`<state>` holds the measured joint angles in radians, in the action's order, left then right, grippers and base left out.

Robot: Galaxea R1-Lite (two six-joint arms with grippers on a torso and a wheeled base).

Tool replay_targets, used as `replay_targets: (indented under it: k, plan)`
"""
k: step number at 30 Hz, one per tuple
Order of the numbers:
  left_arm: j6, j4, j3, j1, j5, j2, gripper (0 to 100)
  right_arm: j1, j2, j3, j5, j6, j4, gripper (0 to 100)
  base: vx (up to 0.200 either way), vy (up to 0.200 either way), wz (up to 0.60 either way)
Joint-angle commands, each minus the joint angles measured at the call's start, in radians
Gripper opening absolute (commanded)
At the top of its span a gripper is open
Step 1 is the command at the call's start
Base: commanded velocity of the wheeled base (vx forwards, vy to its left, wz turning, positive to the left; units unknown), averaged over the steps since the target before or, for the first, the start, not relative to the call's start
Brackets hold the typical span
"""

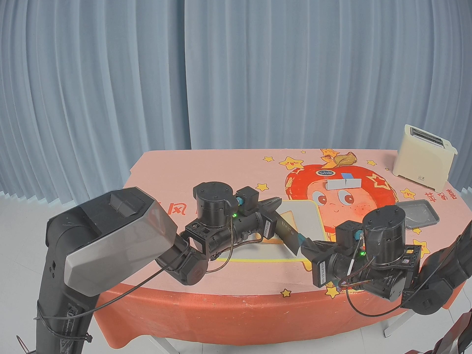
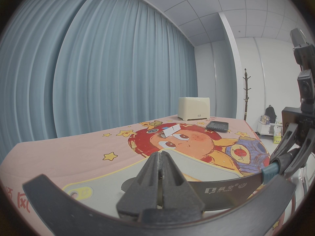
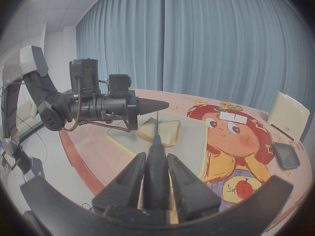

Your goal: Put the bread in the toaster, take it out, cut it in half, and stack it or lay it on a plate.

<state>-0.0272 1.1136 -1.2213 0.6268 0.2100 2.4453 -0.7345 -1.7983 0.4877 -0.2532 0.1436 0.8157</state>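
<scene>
- As the cutting step looks to us unfinished, we list first the table (image 1: 196, 173), under a pink cartoon cloth, bearing all that follows.
- Cutting board (image 1: 309, 215): pale, yellow-edged, flat at the near middle of the table, between our two arms.
- Toaster (image 1: 424, 158): cream, upright at the far right corner, well apart from the board; we see nothing standing out of its slot.
- Plate (image 1: 420, 214): a shallow grey tray to the right of the board, nothing on it.
- Left gripper (image 3: 165, 105): fingers pressed together on nothing, tip on the back of the knife blade near its far end. We cannot tell whether it presses down.
- Right gripper (image 3: 157, 158): clamped on the knife handle, at the near right edge of the board.
- Knife (image 1: 290, 237): its long axis runs from our right claw forward and leftward. The blade stands edge-down across the middle of the slice.
- Bread (image 3: 169, 131): one slice lying flat on the board, straight ahead of the right claw along the blade, with a portion on either side of it. We cannot tell whether it is parted through.
- Judgement: the left claw is the nearer to the bread, but the coming stroke turns on the right. We judge it should press down and draw along the blade's own line.
</scene>
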Motion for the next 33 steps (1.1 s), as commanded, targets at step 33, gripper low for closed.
replay_targets:
  k: [33]
  plan:
    - [0.0, -0.003, 0.005, 0.005, 0.0, 0.024, 0, -0.005, 0.005, 0.012, 0.0, 0.007, 0.005, 0, 0.0, 0.0, 0.0]
